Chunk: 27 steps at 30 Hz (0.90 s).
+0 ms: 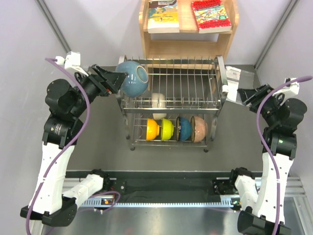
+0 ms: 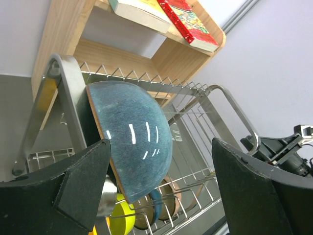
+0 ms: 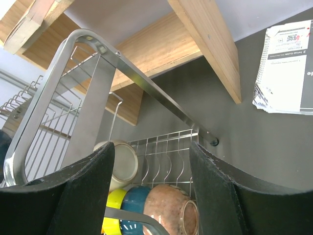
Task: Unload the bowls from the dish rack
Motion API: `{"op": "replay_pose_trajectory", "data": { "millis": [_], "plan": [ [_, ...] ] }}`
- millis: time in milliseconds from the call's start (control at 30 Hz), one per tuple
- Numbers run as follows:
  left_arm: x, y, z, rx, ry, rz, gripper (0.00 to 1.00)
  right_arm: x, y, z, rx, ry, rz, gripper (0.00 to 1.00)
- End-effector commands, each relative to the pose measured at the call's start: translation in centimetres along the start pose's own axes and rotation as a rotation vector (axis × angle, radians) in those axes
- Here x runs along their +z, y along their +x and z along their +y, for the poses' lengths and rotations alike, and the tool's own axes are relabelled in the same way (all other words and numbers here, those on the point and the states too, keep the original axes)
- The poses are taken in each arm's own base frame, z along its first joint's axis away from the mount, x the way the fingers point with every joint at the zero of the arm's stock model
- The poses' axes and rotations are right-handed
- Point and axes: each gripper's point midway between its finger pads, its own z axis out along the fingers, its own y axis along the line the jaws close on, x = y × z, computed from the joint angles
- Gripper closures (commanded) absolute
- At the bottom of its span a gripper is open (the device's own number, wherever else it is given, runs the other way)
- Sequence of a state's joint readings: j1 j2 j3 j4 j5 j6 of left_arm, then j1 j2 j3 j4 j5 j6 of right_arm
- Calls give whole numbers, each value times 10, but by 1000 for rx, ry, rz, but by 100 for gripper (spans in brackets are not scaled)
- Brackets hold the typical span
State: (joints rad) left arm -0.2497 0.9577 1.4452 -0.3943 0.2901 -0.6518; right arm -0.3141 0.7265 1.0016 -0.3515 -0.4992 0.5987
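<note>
The silver dish rack (image 1: 171, 105) stands mid-table. The large light blue bowl (image 1: 133, 78) stands on edge at the left end of its upper tier. My left gripper (image 1: 110, 81) is open around it. In the left wrist view the bowl (image 2: 134, 142) lies against the left finger (image 2: 83, 181) and well clear of the right one. The cream bowl (image 1: 158, 101) sits under the top tier. The orange (image 1: 152, 129), lime (image 1: 167, 129), teal (image 1: 183, 129) and pinkish (image 1: 198, 128) bowls stand in the lower tier. My right gripper (image 1: 244, 95) is open and empty beside the rack's right end.
A wooden shelf (image 1: 188, 49) with books stands right behind the rack. A paper booklet (image 1: 239, 76) lies on the table at the back right. A black rail (image 1: 166, 188) runs along the near edge between the arm bases.
</note>
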Motion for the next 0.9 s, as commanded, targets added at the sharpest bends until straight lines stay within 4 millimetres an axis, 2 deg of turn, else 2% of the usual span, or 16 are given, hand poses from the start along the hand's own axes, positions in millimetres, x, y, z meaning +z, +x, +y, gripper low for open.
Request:
{"op": "replay_pose_trajectory", "data": {
  "millis": [0,233,867],
  "plan": [
    [-6,-7,3,50,-30,-33,11,-3,-9,12,-33,-42,-36,37],
    [-2,1,9,41,-37,-7,11,-2,-8,10,-33,-40,-33,37],
    [7,9,0,-19,40,16,12,1,-2,5,-24,-34,-22,37]
  ]
}}
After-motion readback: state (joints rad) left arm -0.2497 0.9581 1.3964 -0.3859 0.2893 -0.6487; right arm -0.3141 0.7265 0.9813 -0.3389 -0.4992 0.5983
